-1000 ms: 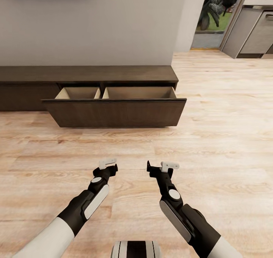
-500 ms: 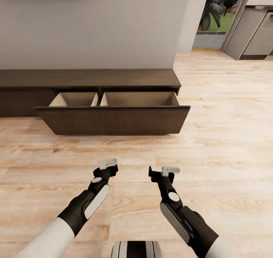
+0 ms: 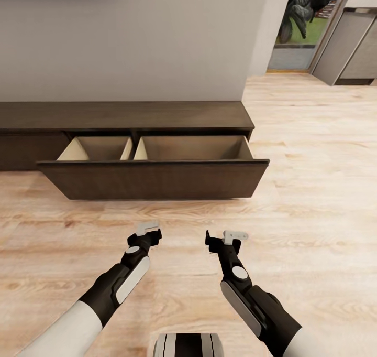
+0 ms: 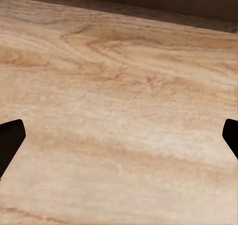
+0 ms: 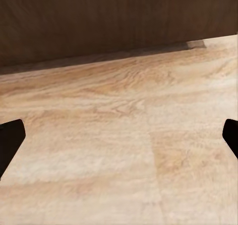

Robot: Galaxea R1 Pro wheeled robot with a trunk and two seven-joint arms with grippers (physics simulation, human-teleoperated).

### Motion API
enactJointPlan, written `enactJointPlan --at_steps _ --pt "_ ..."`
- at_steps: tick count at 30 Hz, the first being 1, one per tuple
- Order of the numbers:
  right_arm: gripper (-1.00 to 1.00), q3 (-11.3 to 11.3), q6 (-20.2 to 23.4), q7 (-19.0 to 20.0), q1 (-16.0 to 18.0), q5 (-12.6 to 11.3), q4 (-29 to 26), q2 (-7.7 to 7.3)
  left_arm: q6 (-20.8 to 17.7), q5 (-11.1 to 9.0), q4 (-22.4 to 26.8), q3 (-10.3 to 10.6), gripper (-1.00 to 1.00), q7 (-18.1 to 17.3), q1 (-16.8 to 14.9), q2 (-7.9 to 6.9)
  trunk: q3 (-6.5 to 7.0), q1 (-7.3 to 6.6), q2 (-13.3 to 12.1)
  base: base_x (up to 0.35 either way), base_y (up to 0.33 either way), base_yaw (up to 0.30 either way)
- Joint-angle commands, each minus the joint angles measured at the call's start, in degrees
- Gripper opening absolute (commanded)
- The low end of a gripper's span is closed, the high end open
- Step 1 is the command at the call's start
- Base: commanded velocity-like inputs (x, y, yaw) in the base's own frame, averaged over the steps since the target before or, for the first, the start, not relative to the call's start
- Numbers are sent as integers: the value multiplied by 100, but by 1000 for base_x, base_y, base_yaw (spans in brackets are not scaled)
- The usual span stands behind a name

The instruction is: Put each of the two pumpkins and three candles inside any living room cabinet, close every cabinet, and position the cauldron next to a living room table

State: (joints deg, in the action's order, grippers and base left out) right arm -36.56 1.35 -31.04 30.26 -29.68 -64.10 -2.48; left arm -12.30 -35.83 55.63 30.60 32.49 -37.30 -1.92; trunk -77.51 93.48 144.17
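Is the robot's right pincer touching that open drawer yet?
Apart. The head view shows a strip of bare floor between the right pincer and the cabinet's open drawer front.

Cabinet (image 3: 120,116) left end perhaps cropped

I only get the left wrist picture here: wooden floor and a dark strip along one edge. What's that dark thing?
Observer: It's the front of an open drawer in a long, low dark brown cabinet standing against the wall.
Operator: Anything in the drawer?
Observer: The head view shows two pale wood compartments; the parts I can see look bare, though the drawer front hides their near floor.
Operator: Is the robot carrying something?
Observer: No. The left gripper and right gripper both hang open over the floor, short of the drawer, with nothing between their fingers.
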Motion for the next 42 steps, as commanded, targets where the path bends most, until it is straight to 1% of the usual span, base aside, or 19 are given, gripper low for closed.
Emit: enactJointPlan --at_steps 1,24,34,42 --pt "100 -20 14 -43 6 -26 -8 -7 -18 -30 10 25 100 47 -5 -8 -5 2 2 304 0 0" --pt "100 -17 14 -42 6 -29 5 -2 -18 -32 9 25 100 47 -5 -7 -5 2 2 288 0 0" --pt "100 -17 14 -42 6 -29 13 2 -18 -38 9 25 100 47 -6 -18 -5 2 2 176 0 0" --pt "100 -17 7 -29 6 -22 333 0 -18 -38 9 25 100 47 -5 -25 -5 2 2 161 31 0"
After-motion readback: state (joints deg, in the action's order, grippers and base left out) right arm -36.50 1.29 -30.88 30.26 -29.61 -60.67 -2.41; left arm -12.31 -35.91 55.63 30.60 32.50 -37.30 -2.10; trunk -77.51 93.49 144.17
